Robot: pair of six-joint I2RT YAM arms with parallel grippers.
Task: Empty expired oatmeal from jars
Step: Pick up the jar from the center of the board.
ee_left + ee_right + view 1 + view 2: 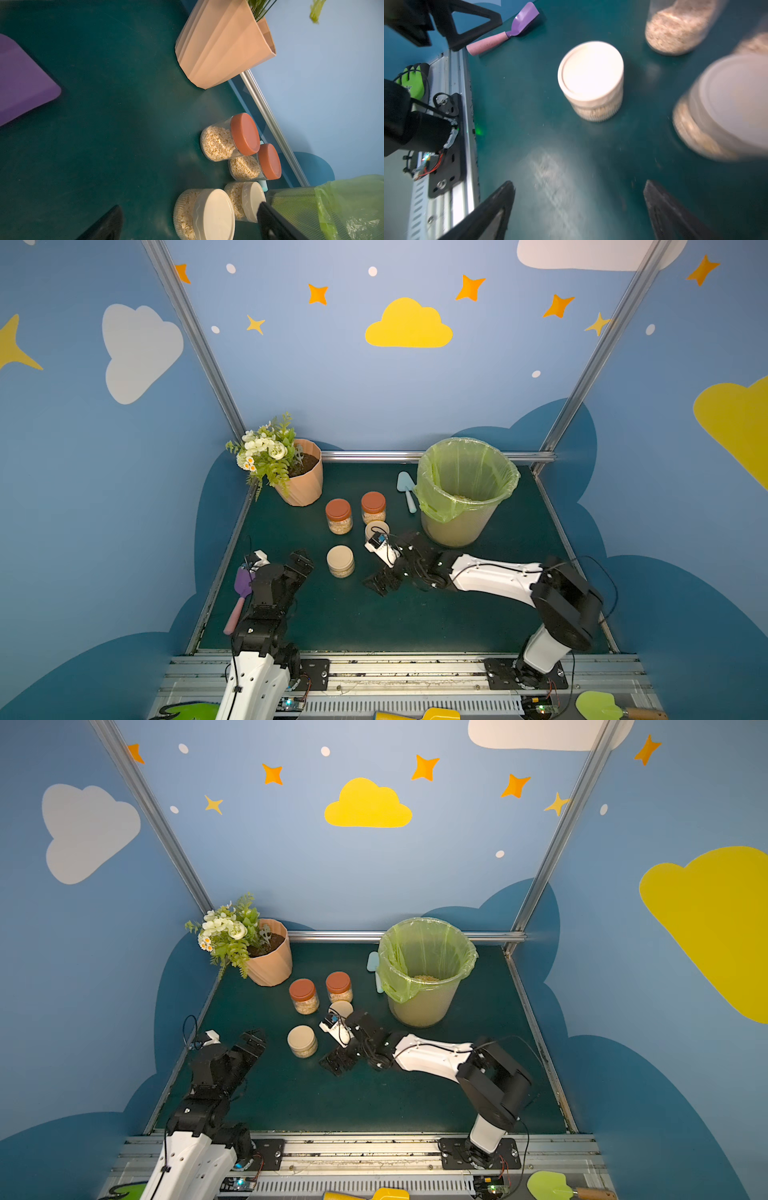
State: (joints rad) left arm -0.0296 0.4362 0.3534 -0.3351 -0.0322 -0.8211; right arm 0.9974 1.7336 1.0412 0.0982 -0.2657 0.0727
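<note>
Four jars of pale oatmeal stand mid-table. Two have rust-red lids (338,516) (373,508). One beige-lidded jar (340,561) stands alone at the front. The other beige-lidded jar (377,529) is partly hidden behind my right wrist. My left gripper (300,566) is open, left of the front beige jar (212,214), which lies ahead between its fingers without touching them. My right gripper (372,568) is open and empty just right of that same jar (591,79), low over the mat. The second beige jar (724,108) is close beside it.
A beige bin with a green liner (465,489) stands back right, some oatmeal (424,978) at its bottom. A peach flowerpot (305,485) with flowers stands back left. A light-blue trowel (406,489) lies beside the bin. A purple scoop (241,593) lies by my left arm.
</note>
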